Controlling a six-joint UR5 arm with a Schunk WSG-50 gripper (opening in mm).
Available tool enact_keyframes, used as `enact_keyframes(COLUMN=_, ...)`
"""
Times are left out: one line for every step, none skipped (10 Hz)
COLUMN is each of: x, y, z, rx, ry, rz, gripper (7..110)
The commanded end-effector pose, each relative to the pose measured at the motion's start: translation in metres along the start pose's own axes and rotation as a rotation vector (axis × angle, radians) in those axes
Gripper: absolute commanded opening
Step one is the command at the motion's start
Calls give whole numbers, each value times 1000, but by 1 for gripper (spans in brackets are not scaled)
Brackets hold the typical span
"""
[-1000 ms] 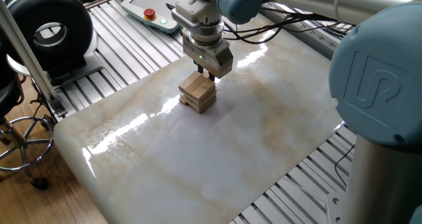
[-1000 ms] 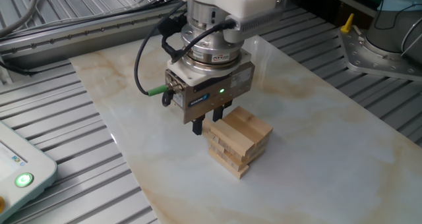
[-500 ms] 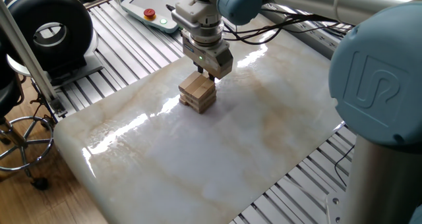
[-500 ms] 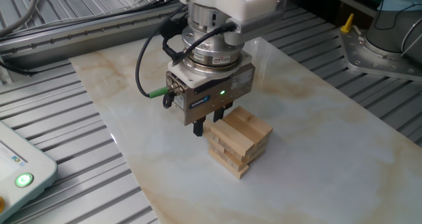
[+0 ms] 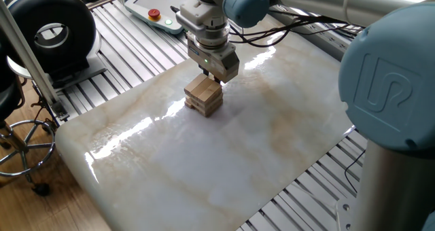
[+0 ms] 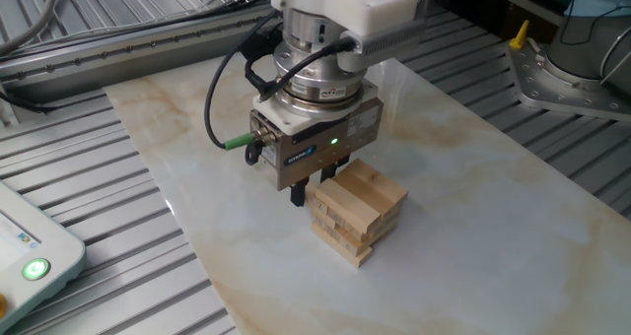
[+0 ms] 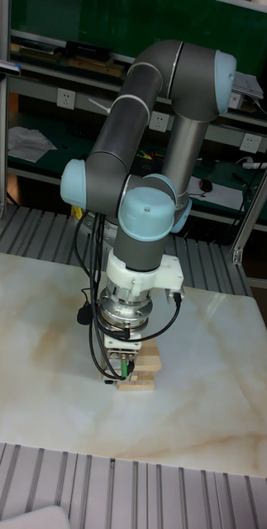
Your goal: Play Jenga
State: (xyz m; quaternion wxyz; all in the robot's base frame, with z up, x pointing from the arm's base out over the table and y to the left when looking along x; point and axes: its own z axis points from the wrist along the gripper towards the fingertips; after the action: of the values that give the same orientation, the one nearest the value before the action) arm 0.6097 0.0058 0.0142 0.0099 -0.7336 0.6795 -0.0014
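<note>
**Gripper poised at the edge of the wooden block stack**

A small stack of light tan rectangular wooden blocks (image 6: 359, 212), laid in a few crosswise layers, stands on the pale marble-patterned desk (image 6: 473, 236), roughly in the middle of the slab's width and toward the side farthest from the robot's base. In one fixed view the same Jenga stack (image 5: 203, 95) sits just below the tool, and in the tall fixed view only a sliver of it (image 7: 141, 376) shows beneath the wrist.

The grey-and-silver two-finger gripper (image 6: 314, 180) of the UR5 arm (image 7: 150, 140) points straight down, with a small green light glowing on its body. Its dark fingertips (image 6: 298, 191) hang just beside the top layer of the stack, at the edge farthest from the camera's right side; one finger is visible beside the block ends, the other lies close against the upper blocks. The jaws stand nearly closed, with only a narrow gap between them, and the end of a jutting block is seen between them. Whether a fingertip actually touches a block cannot be told from these views.

A black cable with a green connector (image 6: 233, 142) loops out from the wrist. Around the desk run ribbed aluminium profiles (image 6: 118, 266). A white teach pendant with a red button (image 5: 153, 13) lies beyond the slab, and a black round ring-shaped device (image 5: 49, 28) stands off to one side.
</note>
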Motion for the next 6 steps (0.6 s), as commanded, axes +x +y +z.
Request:
enact_keyframes(x=0, y=-2, z=-1, rx=7, ry=-4, rz=6, gripper=22)
enact_keyframes(x=1, y=-1, z=0, rx=5, ry=-1, rz=7, gripper=22)
enact_keyframes(x=1, y=-1, z=0, rx=4, ry=0, rz=7, gripper=22)
enact_keyframes(x=1, y=-1, z=0, rx=2, ry=0, rz=8, gripper=22)
enact_keyframes(x=1, y=-1, z=0, rx=2, ry=0, rz=8, gripper=7)
enact_keyframes(x=2, y=-1, z=0, rx=2, ry=1, rz=8, gripper=7)
